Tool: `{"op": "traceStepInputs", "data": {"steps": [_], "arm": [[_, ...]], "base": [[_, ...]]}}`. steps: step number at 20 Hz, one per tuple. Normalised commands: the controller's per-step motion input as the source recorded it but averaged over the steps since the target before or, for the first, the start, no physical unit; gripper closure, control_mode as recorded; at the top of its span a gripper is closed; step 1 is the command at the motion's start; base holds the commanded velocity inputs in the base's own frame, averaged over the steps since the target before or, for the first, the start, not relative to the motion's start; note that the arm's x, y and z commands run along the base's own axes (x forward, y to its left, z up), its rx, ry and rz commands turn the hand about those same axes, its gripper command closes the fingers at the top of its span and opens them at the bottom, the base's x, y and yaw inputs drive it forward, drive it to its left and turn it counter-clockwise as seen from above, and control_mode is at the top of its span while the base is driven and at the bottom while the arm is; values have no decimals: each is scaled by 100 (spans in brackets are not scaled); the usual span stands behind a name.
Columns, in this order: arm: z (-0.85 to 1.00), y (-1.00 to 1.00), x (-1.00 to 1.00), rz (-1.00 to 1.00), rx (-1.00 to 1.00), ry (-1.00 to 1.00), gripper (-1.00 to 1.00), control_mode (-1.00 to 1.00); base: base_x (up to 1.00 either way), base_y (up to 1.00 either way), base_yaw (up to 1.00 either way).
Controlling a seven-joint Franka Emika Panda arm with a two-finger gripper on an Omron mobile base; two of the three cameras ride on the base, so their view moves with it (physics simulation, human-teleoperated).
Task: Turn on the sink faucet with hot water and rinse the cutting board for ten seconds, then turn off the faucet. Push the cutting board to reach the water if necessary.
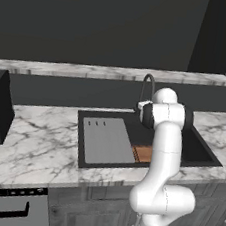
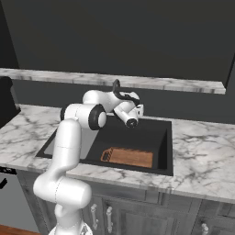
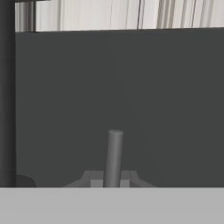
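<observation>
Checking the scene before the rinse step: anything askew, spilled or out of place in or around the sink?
Nothing spilled or damaged. The cutting board lies flat on the floor of the sink, near the front wall. A grey slotted slab covers the basin's left part. No water runs from the sink faucet yet.

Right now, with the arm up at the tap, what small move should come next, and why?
Probably nudge the lever sideways toward hot. The shut pincer sits at the base of the thin dark gooseneck faucet, a grey rod directly ahead of it, and no stream falls onto the small brown wooden cutting board in the black basin.
</observation>
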Motion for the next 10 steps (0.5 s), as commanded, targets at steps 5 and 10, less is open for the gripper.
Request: {"op": "traceStepInputs", "data": {"steps": [5, 10], "arm": [[0, 0, 0, 0, 0, 0, 100, -100], [0, -18, 0, 0, 0, 0, 100, -100]], "base": [[0, 0, 0], [0, 0, 0]]}}
